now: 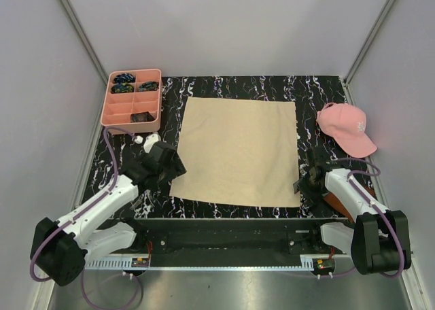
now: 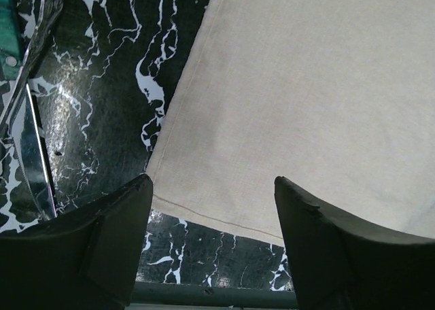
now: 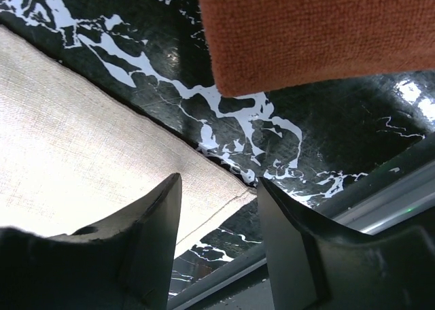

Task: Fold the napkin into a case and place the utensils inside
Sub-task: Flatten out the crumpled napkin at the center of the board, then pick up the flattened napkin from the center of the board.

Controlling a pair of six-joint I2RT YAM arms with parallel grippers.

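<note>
The beige napkin [image 1: 238,150] lies flat and unfolded in the middle of the black marbled table. My left gripper [image 1: 170,167] hovers open at its near-left corner. In the left wrist view the napkin's [image 2: 306,99] near hem runs between the wide-spread fingers [image 2: 115,242] of the gripper [image 2: 214,187]. Silvery utensils [image 2: 37,153] lie on the table at that view's left edge. My right gripper [image 1: 306,181] sits at the near-right corner. Its jaws [image 3: 219,181] stand apart with the napkin's [image 3: 88,153] corner between them, and nothing is pinched.
A pink compartment tray [image 1: 132,99] with small dark items stands at the back left. A pink cap [image 1: 346,126] rests at the right. An orange-brown square [image 3: 319,31] lies beside the right gripper, partly under the right arm [image 1: 353,194]. The table's near rail [image 1: 231,225] is close.
</note>
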